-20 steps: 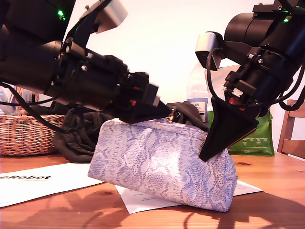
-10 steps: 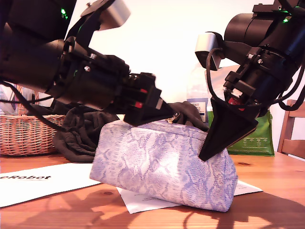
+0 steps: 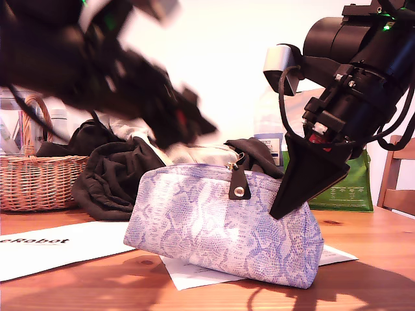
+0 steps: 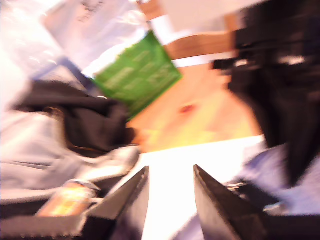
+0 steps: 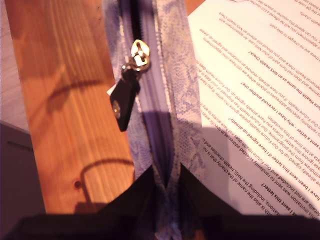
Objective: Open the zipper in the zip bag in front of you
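The lilac-and-cream snakeskin zip bag [image 3: 214,223] stands on the wooden table in the middle of the exterior view. Its black tab pull [image 3: 238,184] with a silver eyelet hangs loose over the front face. In the second wrist view the zipper slider [image 5: 140,52] and tab pull [image 5: 122,100] lie ahead of my second gripper [image 5: 165,182], which is shut on the bag's top edge. That gripper [image 3: 292,194] pins the bag's end at the exterior view's right. My first gripper [image 3: 188,129], blurred, hovers above the bag, open [image 4: 170,195] and holding nothing.
A wicker basket [image 3: 39,175] and a heap of black cloth [image 3: 110,175] lie behind the bag at the exterior view's left. A green foil bag [image 3: 350,188], a plastic bottle [image 3: 269,123] and a chair [image 3: 399,175] stand behind right. Printed sheets [image 3: 52,249] lie underneath.
My first gripper has let go of the tab pull and swung up and towards the exterior view's left. The tab now hangs down the bag's front. My second gripper has stayed put.
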